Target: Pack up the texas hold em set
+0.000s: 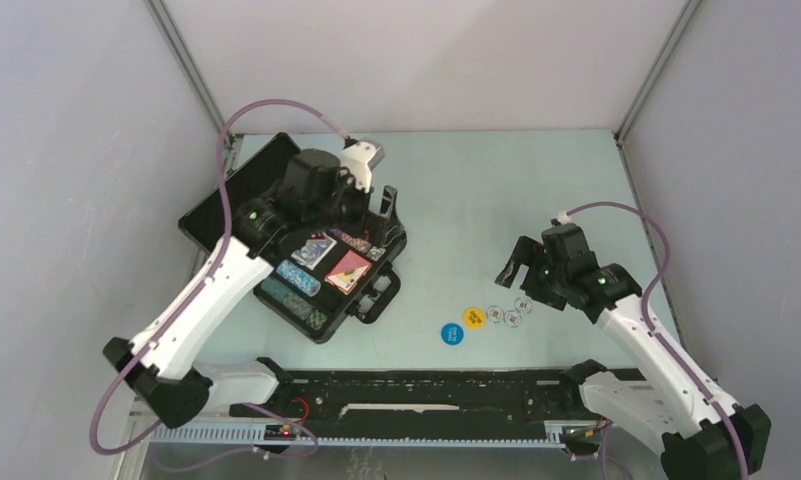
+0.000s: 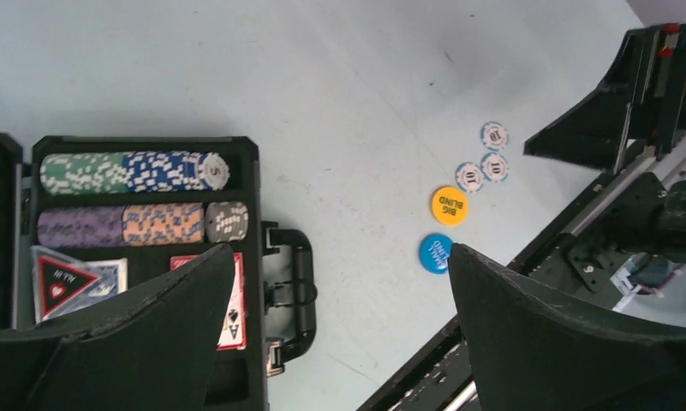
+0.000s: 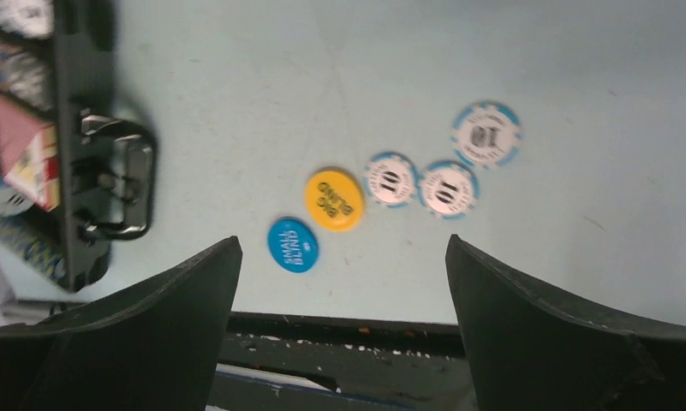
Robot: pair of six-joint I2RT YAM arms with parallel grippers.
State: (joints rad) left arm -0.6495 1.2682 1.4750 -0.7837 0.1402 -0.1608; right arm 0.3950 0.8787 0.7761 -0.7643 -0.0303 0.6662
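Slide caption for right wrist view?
Open right gripper above three 10 chips, yellow disc, blue disc; briefcase handle at left.

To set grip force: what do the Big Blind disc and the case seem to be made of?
Big Blind disc: probably plastic, smooth uniform yellow with printed lettering. Case: seemingly hard black plastic, matte, with moulded handle; cannot tell for certain.
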